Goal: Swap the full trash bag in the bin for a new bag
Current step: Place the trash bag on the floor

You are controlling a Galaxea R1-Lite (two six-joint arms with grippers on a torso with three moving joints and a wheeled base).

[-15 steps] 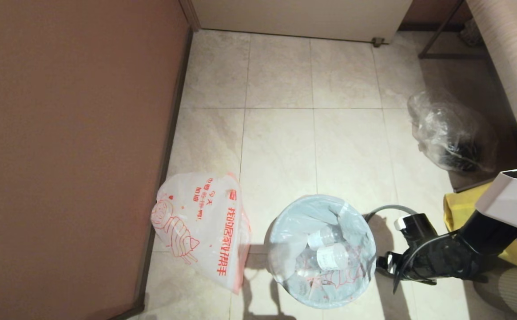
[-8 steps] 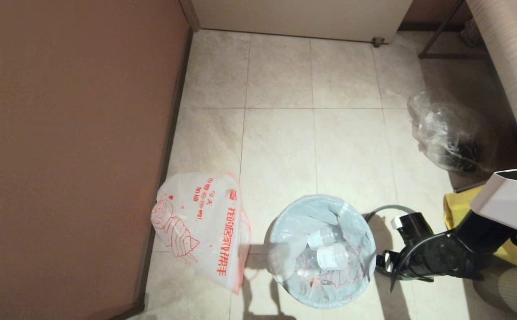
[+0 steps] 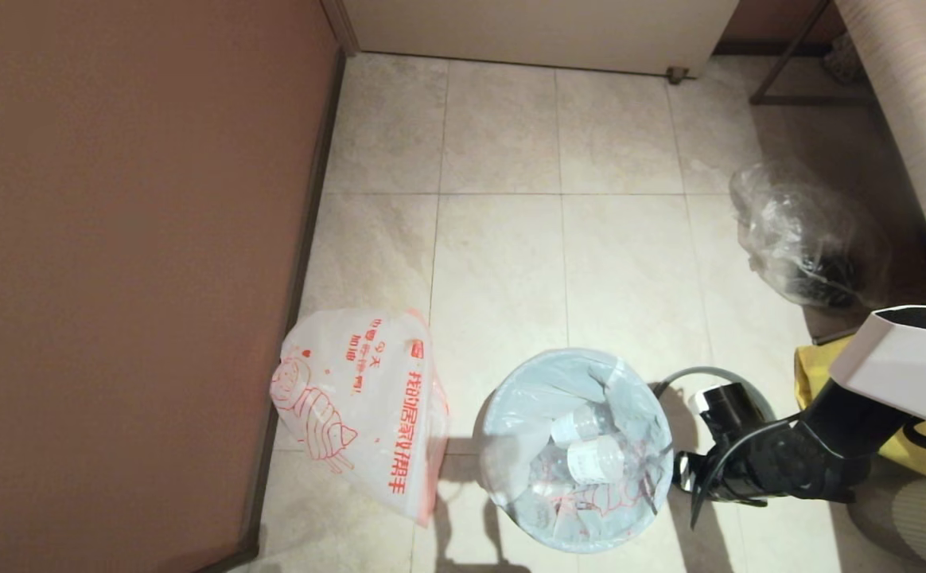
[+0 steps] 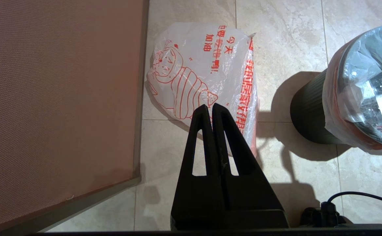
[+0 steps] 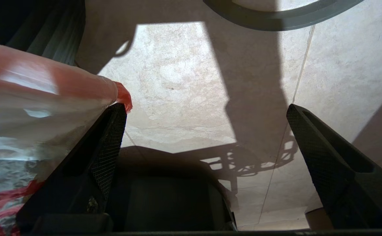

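The bin (image 4: pixel 309 121), small, round and black, stands on the tiled floor. The full trash bag (image 3: pixel 582 454) lines it, folded over the rim, with clear bottles inside. The new bag (image 3: pixel 359 406) lies flat to the bin's left by the wall; its red cat print also shows in the left wrist view (image 4: pixel 197 68). My right gripper (image 3: pixel 684 476) is open, low at the bin's right side. One of its fingertips (image 5: pixel 117 113) touches the bag's red-edged fold (image 5: pixel 46 88). My left gripper (image 4: pixel 209 109) is shut and empty, hanging above the new bag.
A grey ring (image 3: pixel 698 372) lies on the floor right of the bin. A clear bag with dark contents (image 3: pixel 809 239) and a yellow bag (image 3: pixel 821 374) sit at the right. A brown wall (image 3: pixel 113 278) runs along the left.
My right arm has shifted slightly left, toward the bin, with its gripper still open. The bags and the bin have not moved.
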